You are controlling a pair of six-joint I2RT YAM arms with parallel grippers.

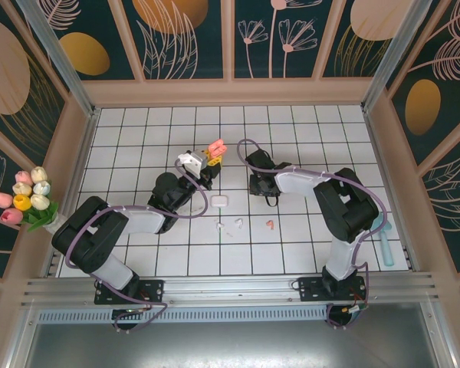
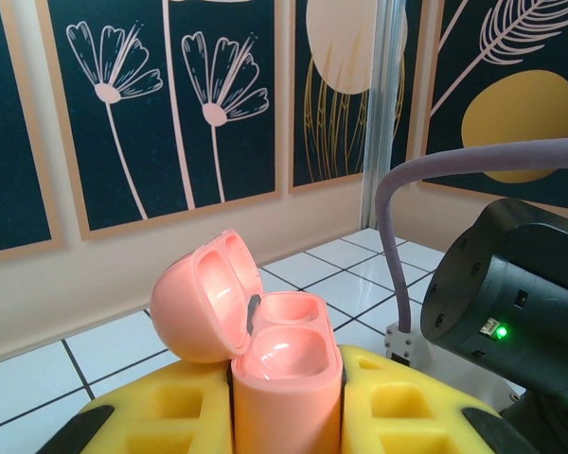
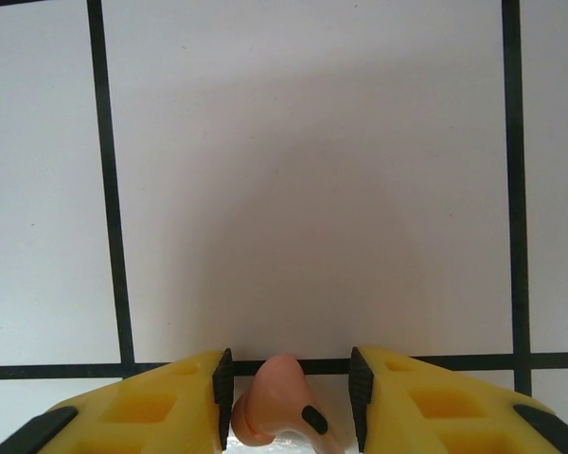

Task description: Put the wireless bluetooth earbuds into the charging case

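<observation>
My left gripper is raised above the tiles and shut on the salmon-pink charging case. The case stands upright between the yellow fingers, its lid hinged open to the left and both wells empty. My right gripper points straight down at a tile. A pink earbud lies between its jaws, touching the left pad, with a gap to the right pad. In the top view the right gripper is right of the case. Two white earbuds and another pink earbud lie on the tiles.
A closed white case rests between the two grippers. A tulip bunch stands at the left wall and a teal tool lies at the right edge. The right arm's dark joint looms close beside the pink case.
</observation>
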